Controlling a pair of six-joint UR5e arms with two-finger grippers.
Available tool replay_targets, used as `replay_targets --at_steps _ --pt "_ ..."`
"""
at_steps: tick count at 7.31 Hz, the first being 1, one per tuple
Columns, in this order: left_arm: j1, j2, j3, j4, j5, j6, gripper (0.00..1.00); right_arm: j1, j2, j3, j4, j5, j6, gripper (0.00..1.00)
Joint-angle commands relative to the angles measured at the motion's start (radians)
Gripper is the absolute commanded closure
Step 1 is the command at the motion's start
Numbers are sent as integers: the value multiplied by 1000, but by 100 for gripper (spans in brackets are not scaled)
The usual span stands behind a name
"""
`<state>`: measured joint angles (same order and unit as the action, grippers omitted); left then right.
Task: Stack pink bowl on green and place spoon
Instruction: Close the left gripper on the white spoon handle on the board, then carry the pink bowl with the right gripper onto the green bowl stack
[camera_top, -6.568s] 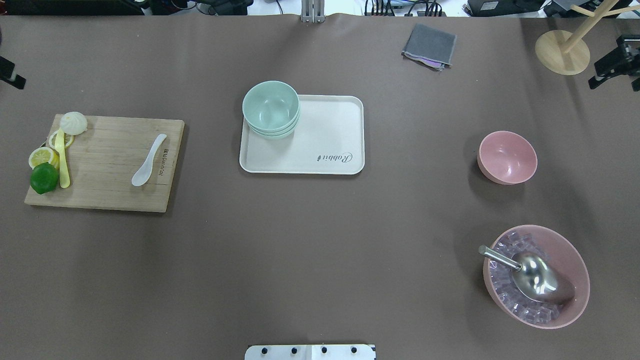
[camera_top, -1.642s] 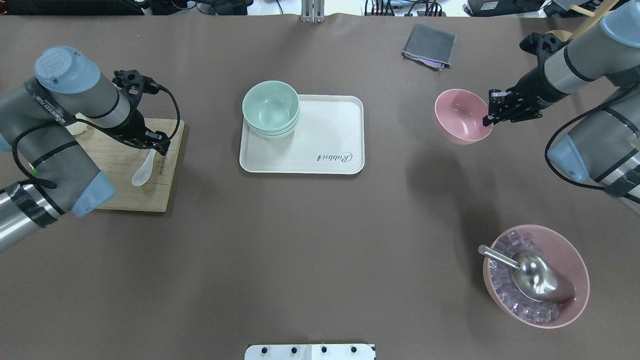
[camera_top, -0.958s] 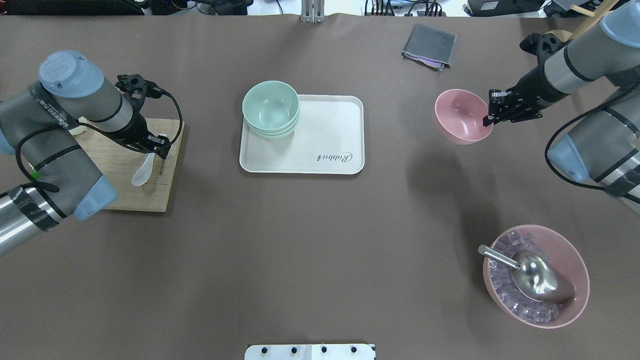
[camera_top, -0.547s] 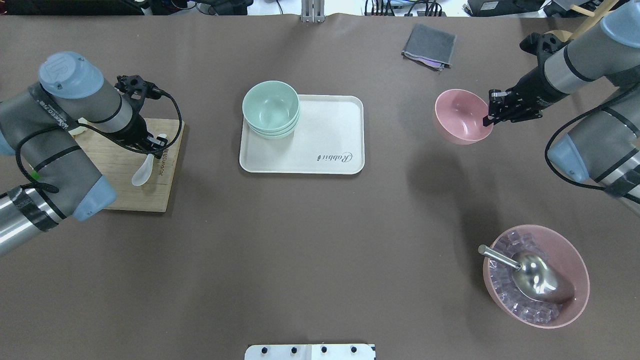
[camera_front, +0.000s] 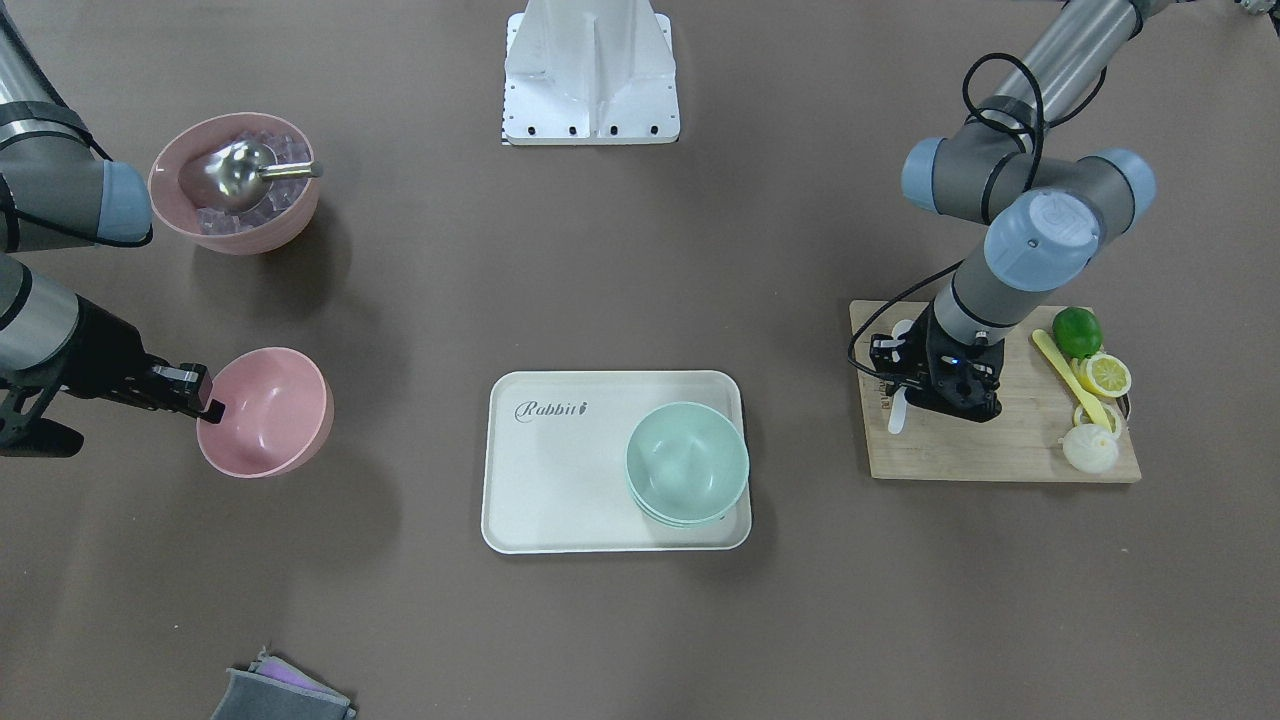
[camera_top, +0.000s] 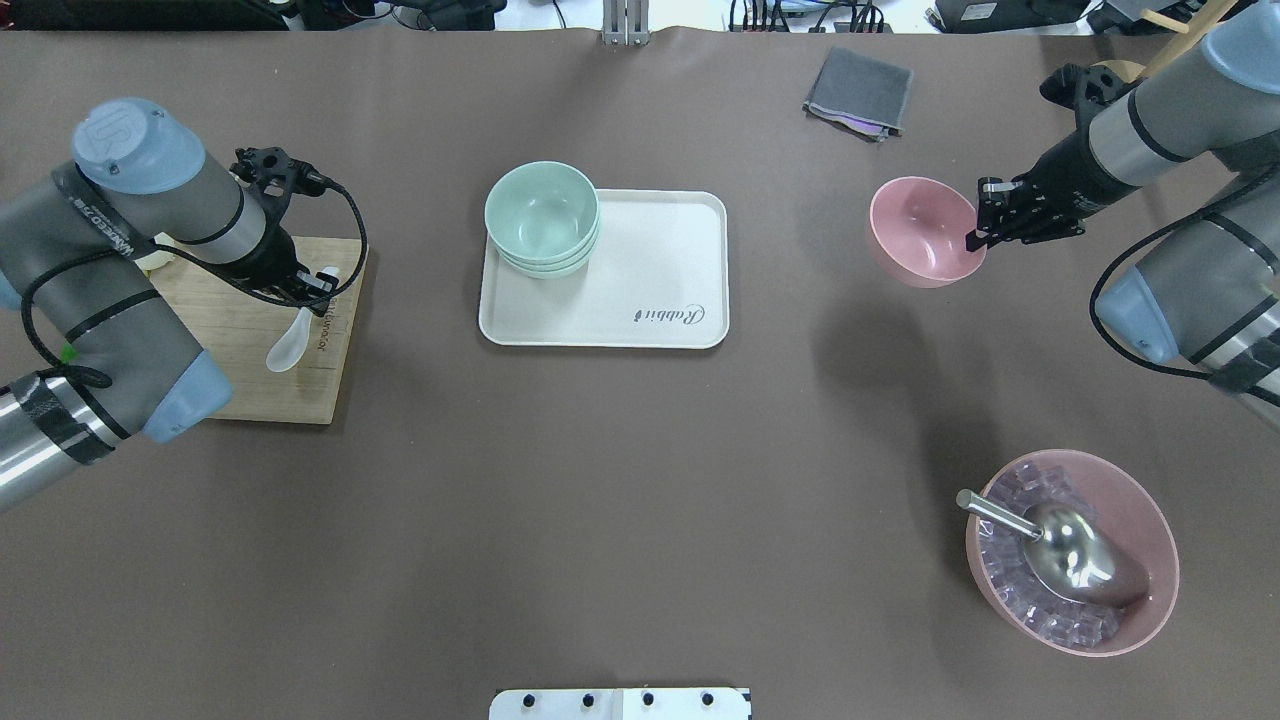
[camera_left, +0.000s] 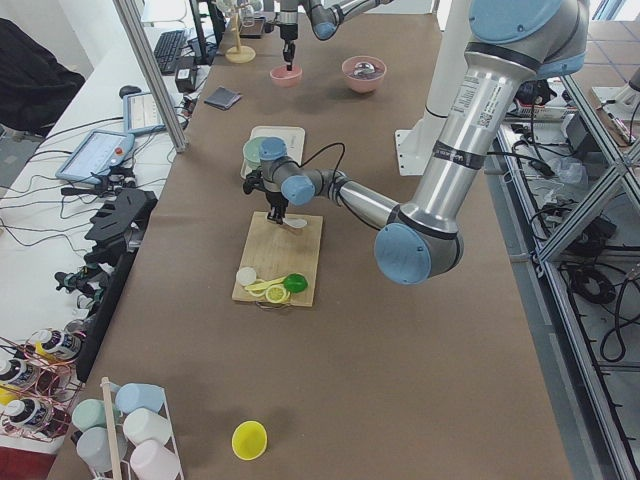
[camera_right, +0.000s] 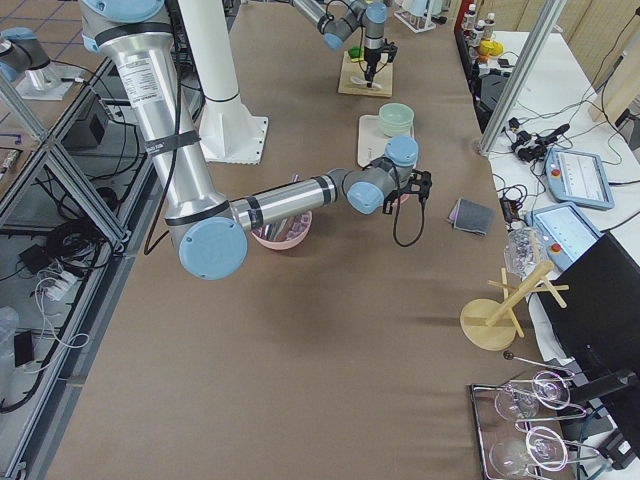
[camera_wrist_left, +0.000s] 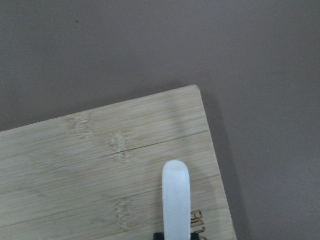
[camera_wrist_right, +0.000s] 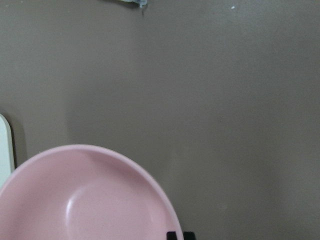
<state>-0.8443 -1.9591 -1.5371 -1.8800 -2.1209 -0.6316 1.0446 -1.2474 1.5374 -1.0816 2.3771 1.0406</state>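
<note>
The pink bowl (camera_top: 922, 232) hangs above the table to the right of the tray, held by its rim in my shut right gripper (camera_top: 977, 228); it also shows in the front view (camera_front: 265, 412) and the right wrist view (camera_wrist_right: 85, 200). The green bowls (camera_top: 541, 215) are stacked on the far-left corner of the white tray (camera_top: 650, 275). The white spoon (camera_top: 288, 342) lies on the wooden cutting board (camera_top: 240, 385). My left gripper (camera_top: 318, 293) is shut on its handle, which shows in the left wrist view (camera_wrist_left: 176, 200).
A large pink bowl of ice cubes (camera_top: 1072, 552) with a metal scoop stands near right. A lime (camera_front: 1077, 330), lemon slices, a yellow spoon and a bun sit on the board's left end. A grey cloth (camera_top: 860, 92) lies far right of centre.
Both arms came in. The right gripper took the pink bowl, lifted it and carried it farther away and left. The left gripper closed on the spoon's handle on the board.
</note>
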Motion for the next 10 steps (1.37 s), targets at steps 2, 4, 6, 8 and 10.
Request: replay_targets --at_steps 2,4,6,8,10 --pt "-70 -4 -29 38 -65 1 100 -3 133 9 -1 -6 67 100" --pt "-114 -1 -29 36 -123 12 100 -27 251 -3 -6 -34 186 100" --pt "-121 -1 -24 38 -125 12 100 -172 371 -57 0 -236 304 100" --pt "-137 -1 -18 39 -125 10 100 -268 480 -129 2 -321 317 100" --pt "-134 -9 17 24 -125 12 100 -314 584 -271 69 -389 337 100"
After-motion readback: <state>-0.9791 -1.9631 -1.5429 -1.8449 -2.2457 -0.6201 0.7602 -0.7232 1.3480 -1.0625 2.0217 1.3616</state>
